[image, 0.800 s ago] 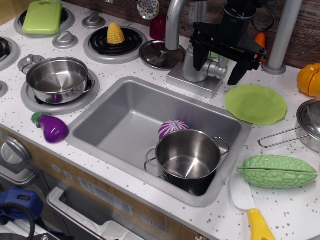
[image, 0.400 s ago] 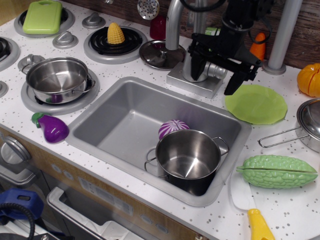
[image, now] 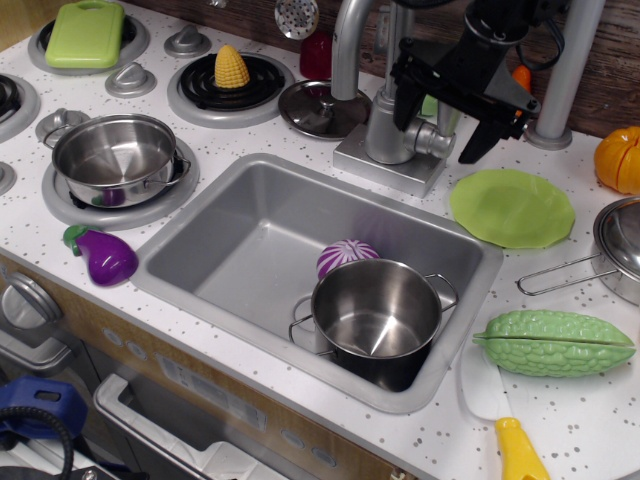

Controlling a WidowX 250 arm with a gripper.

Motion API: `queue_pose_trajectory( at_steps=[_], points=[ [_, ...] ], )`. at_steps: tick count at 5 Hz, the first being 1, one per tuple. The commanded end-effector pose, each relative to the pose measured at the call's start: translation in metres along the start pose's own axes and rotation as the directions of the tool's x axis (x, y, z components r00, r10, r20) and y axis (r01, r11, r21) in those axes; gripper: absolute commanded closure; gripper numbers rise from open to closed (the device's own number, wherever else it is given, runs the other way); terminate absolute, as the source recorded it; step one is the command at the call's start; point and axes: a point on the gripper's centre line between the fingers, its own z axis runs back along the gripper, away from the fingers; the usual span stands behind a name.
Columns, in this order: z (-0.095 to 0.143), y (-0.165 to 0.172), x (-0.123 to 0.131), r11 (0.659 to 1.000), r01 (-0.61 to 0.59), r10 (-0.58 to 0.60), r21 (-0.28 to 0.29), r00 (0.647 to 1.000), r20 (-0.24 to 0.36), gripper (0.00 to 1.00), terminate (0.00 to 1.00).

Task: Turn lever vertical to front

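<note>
Gripper (image: 440,125): black, jaws spread wide, holding nothing, straddling the lever (image: 447,118).
Lever: short silver bar on the faucet column's (image: 385,130) right side.
Handling: close squarely on the bar, then swing slowly forward.

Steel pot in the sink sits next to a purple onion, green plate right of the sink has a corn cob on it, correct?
Not quite. The observation.image view shows the round green plate bare; the yellow corn cob stands on a stove burner. The steel pot and purple onion are as you say.

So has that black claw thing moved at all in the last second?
Yes. The gripper has risen and shifted slightly right; judged against the faucet base, its fingers now sit higher beside the lever.
</note>
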Motion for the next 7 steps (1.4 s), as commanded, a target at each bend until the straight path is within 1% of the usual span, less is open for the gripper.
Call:
queue_pose_trajectory(
  at_steps=[1,3,4,5,6,7],
  points=[
    [0.029,0.008,0.029,1.000,-0.008,0.010,-0.020,0.992,0.128,0.00,0.00],
    [0.021,0.012,0.051,0.999,0.030,-0.027,-0.021,0.987,0.157,0.00,0.00],
    [0.012,0.015,0.059,0.998,0.035,-0.027,-0.049,0.988,0.153,0.00,0.00],
    [0.009,0.012,0.059,0.998,0.011,-0.003,-0.055,0.990,0.139,1.00,0.00],
    [0.011,0.010,0.051,0.997,-0.011,0.018,-0.071,0.994,0.109,1.00,0.00],
    [0.015,0.006,0.037,0.996,-0.045,0.052,-0.076,0.995,0.083,1.00,0.00]
  ],
)
